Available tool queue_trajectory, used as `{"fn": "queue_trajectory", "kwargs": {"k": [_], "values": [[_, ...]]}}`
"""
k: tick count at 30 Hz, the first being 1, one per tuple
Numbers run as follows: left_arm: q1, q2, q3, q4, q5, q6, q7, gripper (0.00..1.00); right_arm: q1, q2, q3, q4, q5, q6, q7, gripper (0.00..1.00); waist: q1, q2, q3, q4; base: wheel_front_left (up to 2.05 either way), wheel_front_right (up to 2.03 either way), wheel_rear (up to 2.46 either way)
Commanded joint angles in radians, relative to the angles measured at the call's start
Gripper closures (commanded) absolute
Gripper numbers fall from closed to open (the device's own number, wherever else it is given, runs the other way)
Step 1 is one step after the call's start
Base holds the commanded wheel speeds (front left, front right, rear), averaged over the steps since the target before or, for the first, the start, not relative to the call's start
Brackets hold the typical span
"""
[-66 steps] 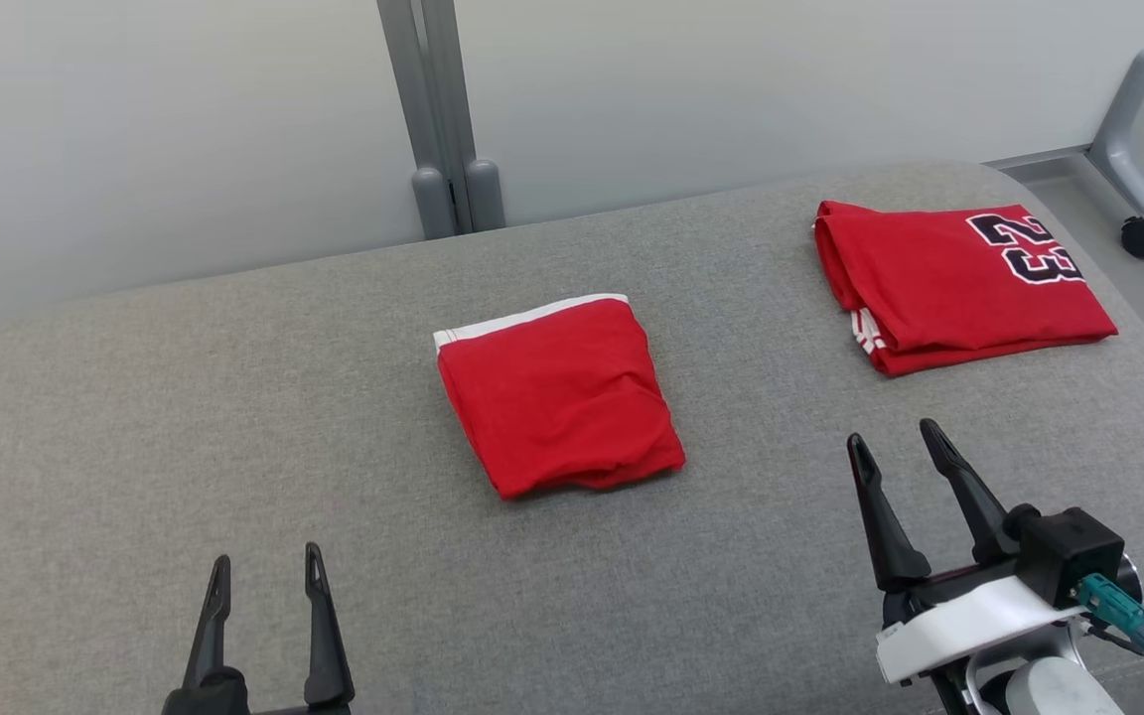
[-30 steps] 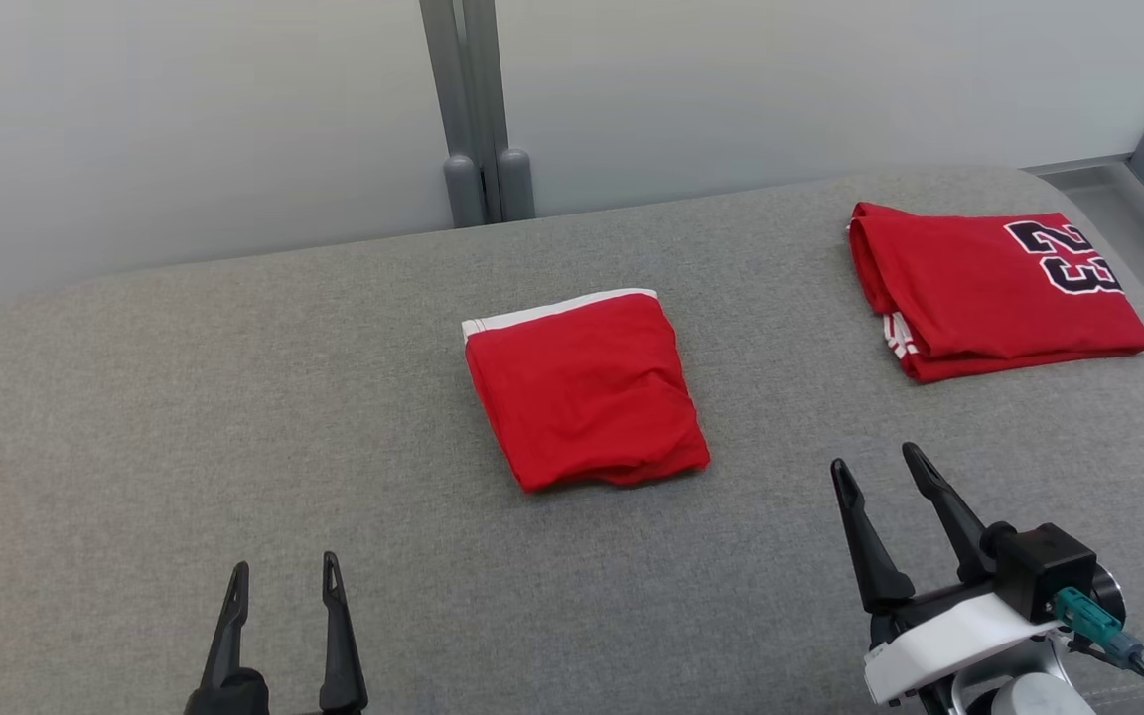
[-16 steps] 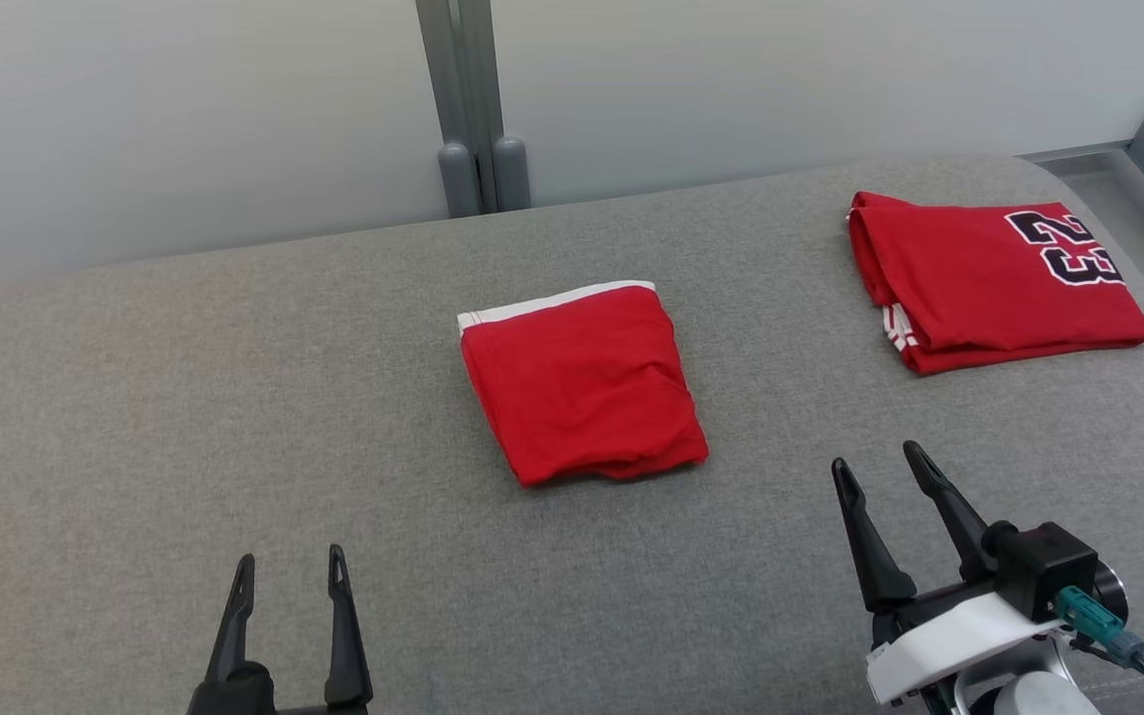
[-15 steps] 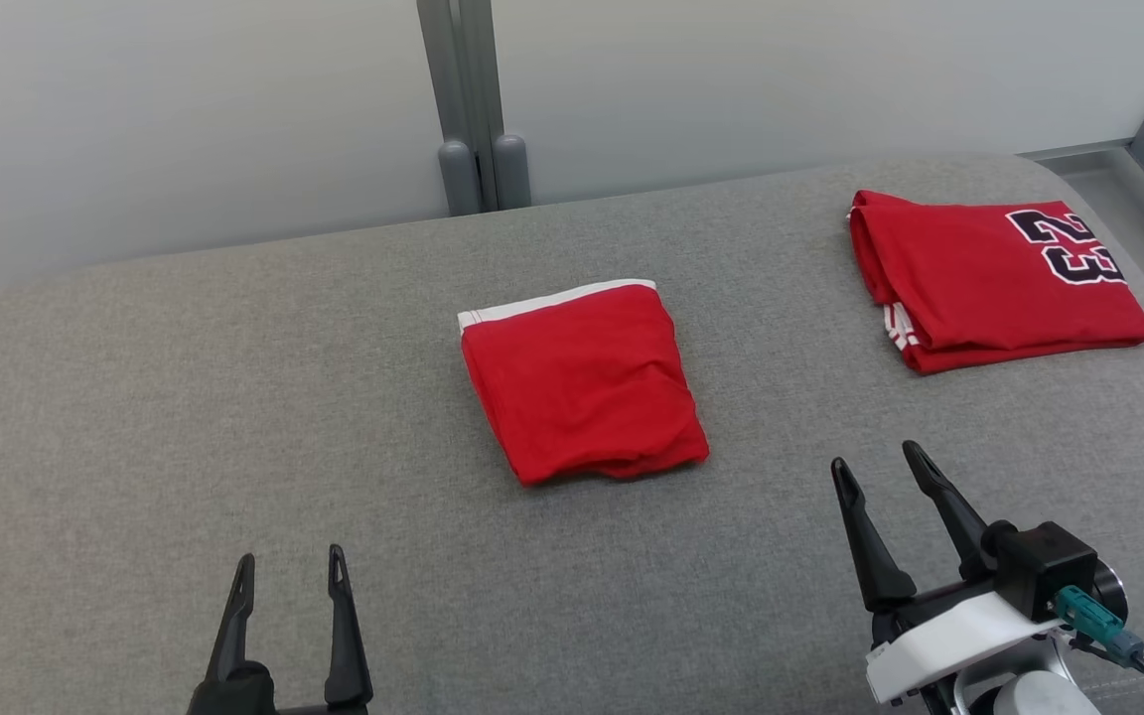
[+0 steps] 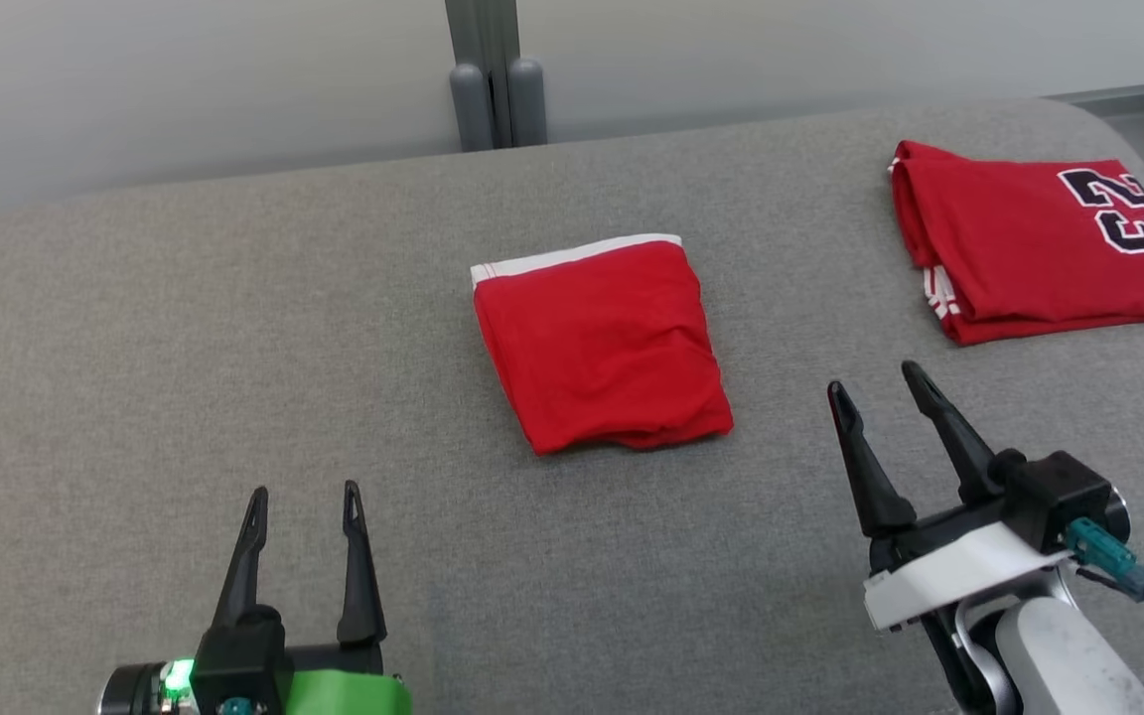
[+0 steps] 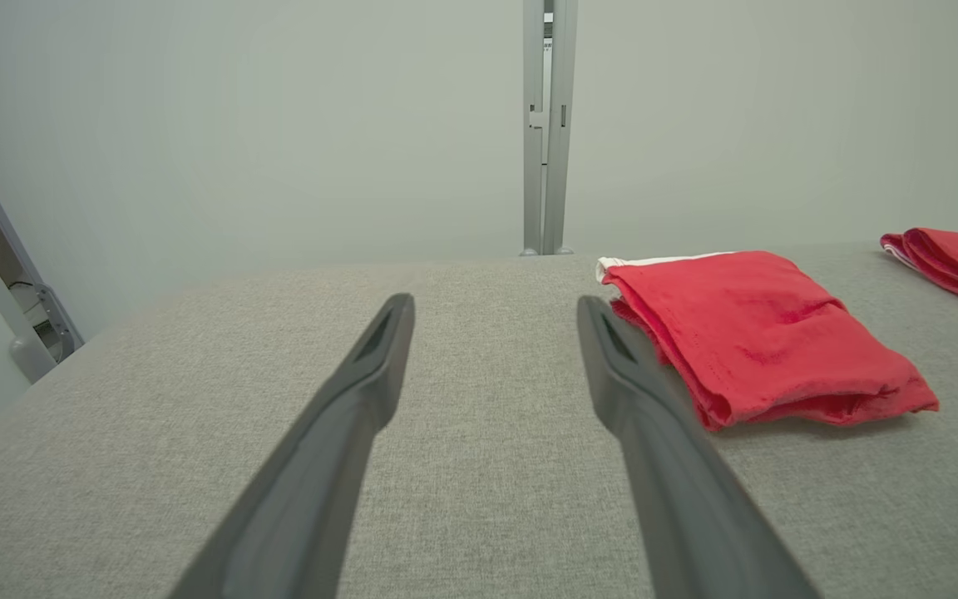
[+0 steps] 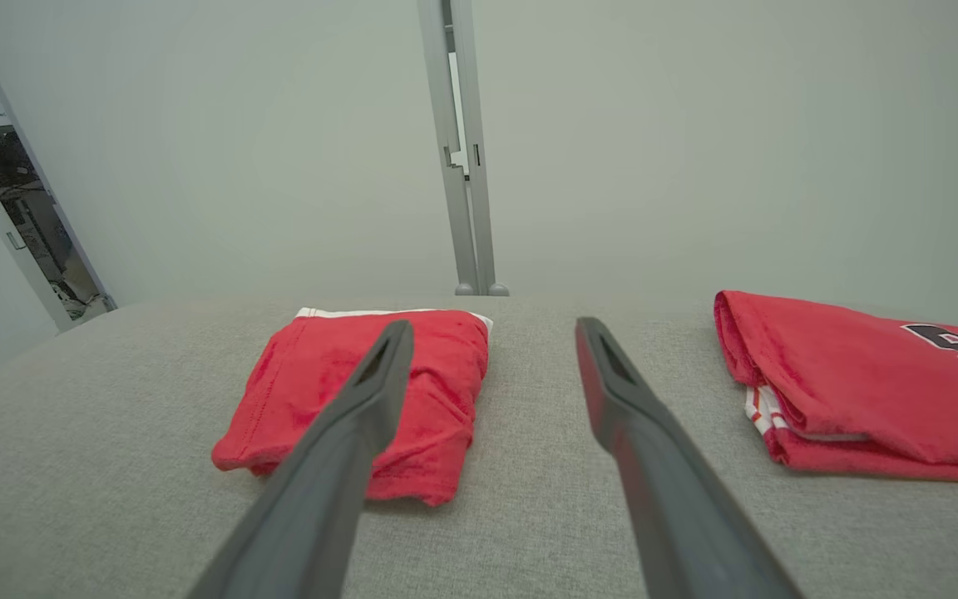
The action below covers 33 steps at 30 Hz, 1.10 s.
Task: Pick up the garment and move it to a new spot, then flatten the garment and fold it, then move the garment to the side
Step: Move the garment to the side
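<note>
1. Head view: we see the red folded garment (image 5: 602, 343) lying flat near the middle of the grey bench (image 5: 185, 328), with a white band along its far edge and creases at its near right corner.
2. Head view: a folded red jersey (image 5: 1044, 248) with a dark "23" lies at the far right of the bench, well apart from the red folded garment. A grey post (image 5: 496, 70) stands behind the bench against a pale wall (image 5: 185, 89).
3. Head view: the left hand (image 5: 304, 490) is at lower left, fingers spread wide and empty, well short of the garment. The right hand (image 5: 872, 377) is at lower right, fingers also wide apart with nothing between them. It is near the garment's right side and not touching it.
4. Left wrist view: we see both fingers splayed over bare bench. The garment sits just beyond the right finger's tip, and an edge of the jersey shows at far right.
5. Right wrist view: fingers are wide and empty. The left finger crosses in front of the garment, bare bench shows in the gap, and the jersey lies to the right.
</note>
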<state>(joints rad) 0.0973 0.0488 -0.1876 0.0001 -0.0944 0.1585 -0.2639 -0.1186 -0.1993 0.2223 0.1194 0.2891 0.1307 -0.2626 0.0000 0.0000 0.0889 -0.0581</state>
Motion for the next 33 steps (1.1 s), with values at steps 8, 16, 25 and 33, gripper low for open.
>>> {"fn": "queue_trajectory", "kwargs": {"k": [8,16,25,33], "values": [[-0.115,0.003,-0.032,-0.013,0.010,-0.008,0.000,0.00,-0.164,-0.047,0.024,0.044,0.072,0.000,-0.002,0.00,0.0000,0.0000,0.192,0.077,0.00,0.00,0.00],[-0.190,0.003,-0.069,-0.015,0.002,-0.015,0.000,0.00,-0.354,-0.153,0.221,0.260,0.448,0.000,0.007,0.00,0.0000,0.0000,0.290,0.127,0.00,0.00,0.00],[-0.256,0.003,-0.100,-0.019,-0.008,-0.003,0.000,0.00,-0.528,-0.293,0.428,0.270,0.862,0.000,0.172,0.00,0.0000,0.0000,0.386,0.175,0.00,0.00,0.00],[-0.282,0.003,-0.114,-0.019,-0.015,0.012,0.000,0.00,-0.592,-0.370,0.567,0.222,0.961,0.000,0.147,1.00,0.0000,0.0000,0.422,0.176,0.00,0.00,0.00]]}}
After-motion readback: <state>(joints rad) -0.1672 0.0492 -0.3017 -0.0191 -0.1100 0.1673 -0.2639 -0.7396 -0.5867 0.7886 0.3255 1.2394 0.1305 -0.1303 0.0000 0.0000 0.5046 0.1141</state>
